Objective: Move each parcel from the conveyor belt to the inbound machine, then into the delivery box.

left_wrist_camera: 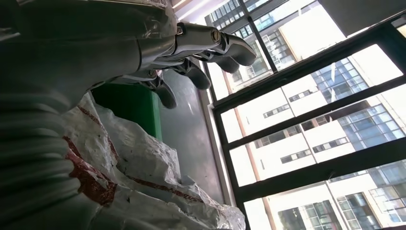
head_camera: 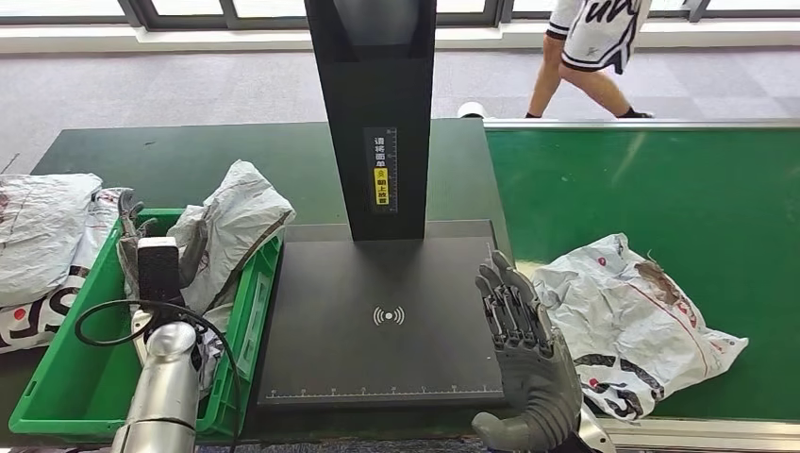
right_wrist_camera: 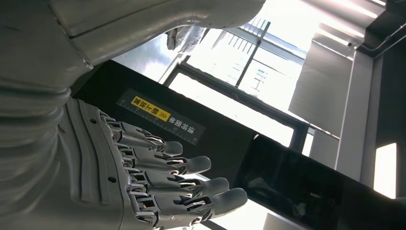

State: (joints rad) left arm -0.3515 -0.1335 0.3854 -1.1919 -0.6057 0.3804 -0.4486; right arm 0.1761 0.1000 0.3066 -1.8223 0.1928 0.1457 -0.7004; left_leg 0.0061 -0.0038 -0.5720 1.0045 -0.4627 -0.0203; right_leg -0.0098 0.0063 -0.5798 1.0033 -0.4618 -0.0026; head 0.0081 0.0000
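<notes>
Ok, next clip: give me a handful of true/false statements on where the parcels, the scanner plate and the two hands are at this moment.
1. A parcel lies on the green conveyor belt. True.
2. The inbound machine's black plate has a parcel on it. False: the plate is bare.
3. The right hand holds a parcel. False: its fingers are extended and hold nothing, at the plate's right edge.
4. A grey parcel sits in the green delivery box, rising above its rim. True.
5. The left hand is over the conveyor belt. False: it is at the green box, beside the parcel there.
</notes>
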